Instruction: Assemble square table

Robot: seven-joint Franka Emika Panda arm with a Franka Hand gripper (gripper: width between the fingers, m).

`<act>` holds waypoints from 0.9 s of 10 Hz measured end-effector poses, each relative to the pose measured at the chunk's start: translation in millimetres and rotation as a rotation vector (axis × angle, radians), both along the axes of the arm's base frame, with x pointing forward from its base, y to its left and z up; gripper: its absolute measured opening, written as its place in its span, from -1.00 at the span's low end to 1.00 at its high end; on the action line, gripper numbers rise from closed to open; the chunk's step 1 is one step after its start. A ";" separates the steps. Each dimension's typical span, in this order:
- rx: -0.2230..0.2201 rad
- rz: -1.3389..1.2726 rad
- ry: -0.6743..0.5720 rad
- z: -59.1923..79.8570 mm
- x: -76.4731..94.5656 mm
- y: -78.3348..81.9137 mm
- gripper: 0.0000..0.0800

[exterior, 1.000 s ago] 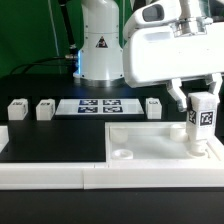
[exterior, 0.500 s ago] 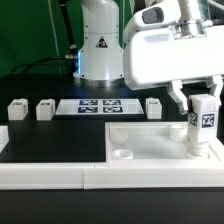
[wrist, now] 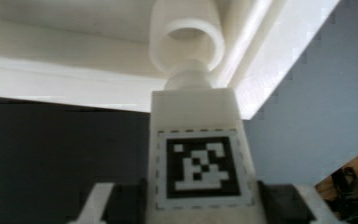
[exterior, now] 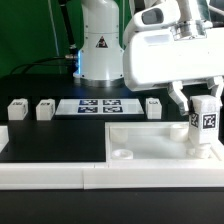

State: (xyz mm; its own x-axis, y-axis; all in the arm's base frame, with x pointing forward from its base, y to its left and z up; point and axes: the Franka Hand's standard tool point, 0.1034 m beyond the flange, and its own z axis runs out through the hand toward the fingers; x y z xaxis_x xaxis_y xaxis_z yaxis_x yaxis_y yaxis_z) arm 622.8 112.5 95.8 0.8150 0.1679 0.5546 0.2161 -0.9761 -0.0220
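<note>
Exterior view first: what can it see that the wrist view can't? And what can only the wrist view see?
Only the exterior view shows three loose legs near the marker board, most of the square table slab and the white bar fence. Only the wrist view shows up close the round corner socket just past the tip of the held leg. Both views show the hand shut on that leg, and the leg's black-white tag.

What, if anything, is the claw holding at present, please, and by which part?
A white table leg, held upright; the claw grips it by the sides of its upper end.
</note>
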 end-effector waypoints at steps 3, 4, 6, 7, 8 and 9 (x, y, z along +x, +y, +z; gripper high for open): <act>-0.003 0.002 0.022 11.0 -2.2 -3.0 -0.27; -0.004 0.001 0.027 7.8 -3.3 -3.9 -0.27; -0.003 0.004 0.035 1.3 -5.4 -1.5 -0.27; -0.004 0.004 0.039 -1.1 -6.3 -1.7 -0.27; -0.003 0.003 0.038 -2.6 -6.5 -1.8 -0.27; -0.003 0.003 0.034 -2.6 -6.3 -1.8 -0.27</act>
State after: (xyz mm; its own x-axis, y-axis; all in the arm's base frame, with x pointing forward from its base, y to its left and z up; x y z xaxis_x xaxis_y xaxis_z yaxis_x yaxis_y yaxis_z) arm 616.4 110.7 93.2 0.8328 0.1722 0.5261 0.2182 -0.9756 -0.0260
